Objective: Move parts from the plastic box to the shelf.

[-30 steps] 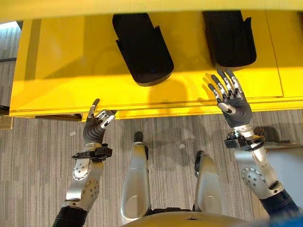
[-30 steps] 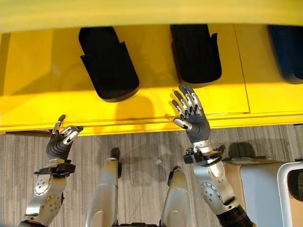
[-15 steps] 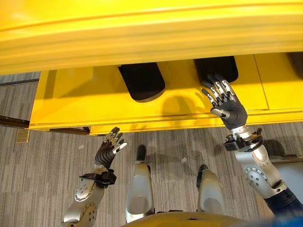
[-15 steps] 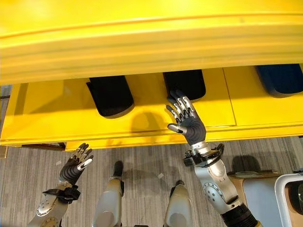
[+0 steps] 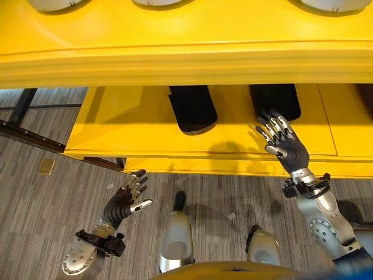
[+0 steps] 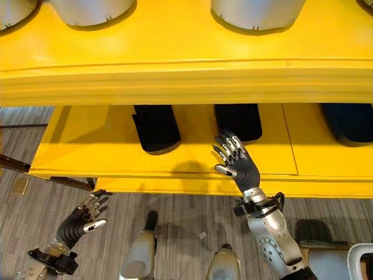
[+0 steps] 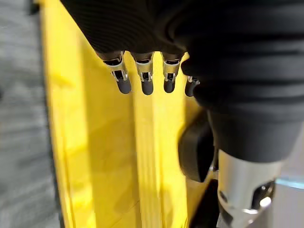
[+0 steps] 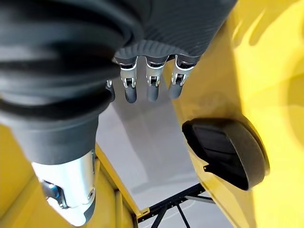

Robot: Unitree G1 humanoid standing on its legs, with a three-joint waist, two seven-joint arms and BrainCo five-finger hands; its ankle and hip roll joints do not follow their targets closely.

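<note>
Two black moulded parts lie on the lower tier of the yellow shelf [image 5: 134, 125], one in the middle [image 5: 192, 108] and one further right [image 5: 275, 100]. My right hand [image 5: 287, 146] is open over the lower tier's front, its fingertips just short of the right black part, and it holds nothing. That part shows past its straight fingers [image 8: 149, 83] as a dark shell [image 8: 225, 152]. My left hand [image 5: 125, 201] is open and empty, low over the floor in front of the shelf's left end. Its fingers [image 7: 142, 78] point toward the yellow shelf.
The upper tier [image 6: 186, 70] overhangs the lower one and carries several pale grey parts [image 6: 256, 11]. A dark blue part [image 6: 349, 119] lies on the lower tier at far right. A white rim [image 6: 361, 262] shows at the bottom right. Grey plank floor [image 5: 46, 192] lies in front.
The whole picture has shifted, bringing the upper tier into sight. My left hand has moved away from the shelf's front edge. My right hand stays open by the right black part.
</note>
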